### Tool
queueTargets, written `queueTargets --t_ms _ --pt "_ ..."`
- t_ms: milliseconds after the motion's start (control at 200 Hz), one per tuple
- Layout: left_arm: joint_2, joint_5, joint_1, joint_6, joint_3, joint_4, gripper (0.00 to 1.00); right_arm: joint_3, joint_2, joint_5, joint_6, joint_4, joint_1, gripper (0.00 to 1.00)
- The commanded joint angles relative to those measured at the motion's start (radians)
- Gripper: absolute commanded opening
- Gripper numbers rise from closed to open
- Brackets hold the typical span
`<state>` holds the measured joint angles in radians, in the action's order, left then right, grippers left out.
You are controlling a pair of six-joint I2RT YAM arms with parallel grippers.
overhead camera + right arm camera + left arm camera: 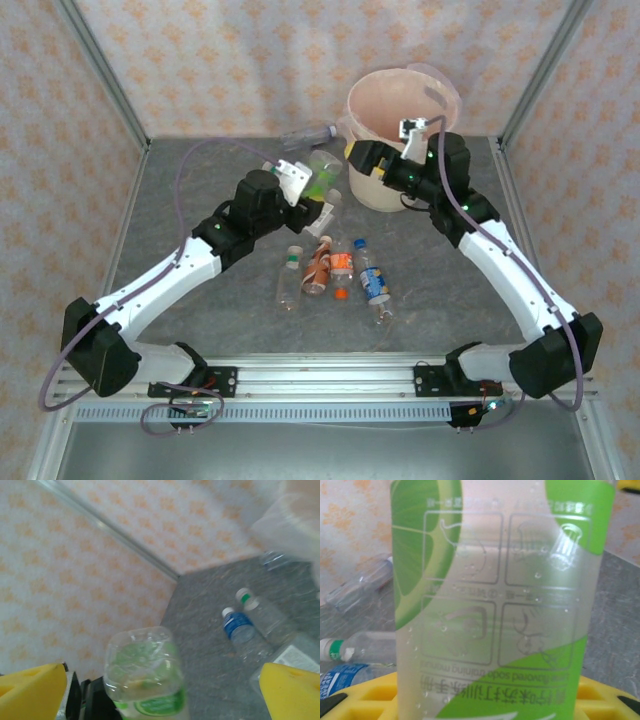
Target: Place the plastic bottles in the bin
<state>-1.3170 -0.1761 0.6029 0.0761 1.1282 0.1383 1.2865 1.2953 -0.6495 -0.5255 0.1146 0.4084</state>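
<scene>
My left gripper (305, 188) is shut on a green-labelled plastic bottle (323, 174), held up above the table left of the bin (385, 110). In the left wrist view that bottle (495, 595) stands close between the yellow fingers (365, 700). My right gripper (364, 160) is open beside the bin's near wall and faces the bottle. Its wrist view shows the bottle's clear base (142, 672) between the wide-apart yellow fingers (292, 692), touching neither. Several more plastic bottles lie on the table: a green-capped one (289, 280), a crushed orange one (319, 266), an orange-labelled one (342, 262) and a blue-labelled one (374, 284).
A clear bottle (308, 134) lies at the back near the wall, left of the bin. The bin's thin liner (440, 80) hangs over its rim. Metal frame posts (110, 80) and patterned walls close in the grey table (200, 190).
</scene>
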Motion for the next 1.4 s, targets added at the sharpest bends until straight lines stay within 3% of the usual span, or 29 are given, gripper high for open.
queueTargets --t_ms 0,445,671,791,946,1156,1361,1396 --pt "0.004 0.006 0.014 0.007 0.016 -0.066 0.00 0.056 0.035 -0.040 0.065 0.102 0.030 0.99" --pt "-0.045 -0.063 0.021 0.021 0.056 -0.058 0.01 0.108 0.151 -0.128 0.102 0.137 0.061 0.96" --pt "-0.044 -0.139 0.023 0.015 0.049 -0.079 0.06 0.094 0.180 -0.093 0.060 0.062 0.061 0.80" --pt "-0.050 -0.130 0.023 0.014 0.056 -0.067 0.08 0.080 0.176 -0.061 0.048 0.021 0.061 0.67" --pt "-0.050 -0.112 0.022 0.001 0.056 -0.055 0.25 0.077 0.156 -0.012 0.065 0.017 0.061 0.52" --pt "-0.032 -0.104 0.021 -0.026 0.036 -0.082 0.48 0.085 0.138 0.033 0.097 0.027 0.061 0.47" --pt "0.027 -0.122 0.000 -0.111 -0.030 -0.148 0.85 0.189 0.136 0.101 0.205 0.115 0.028 0.46" --pt "0.044 -0.122 -0.005 -0.134 -0.054 -0.171 0.95 0.215 0.140 0.122 0.223 0.132 0.012 0.46"
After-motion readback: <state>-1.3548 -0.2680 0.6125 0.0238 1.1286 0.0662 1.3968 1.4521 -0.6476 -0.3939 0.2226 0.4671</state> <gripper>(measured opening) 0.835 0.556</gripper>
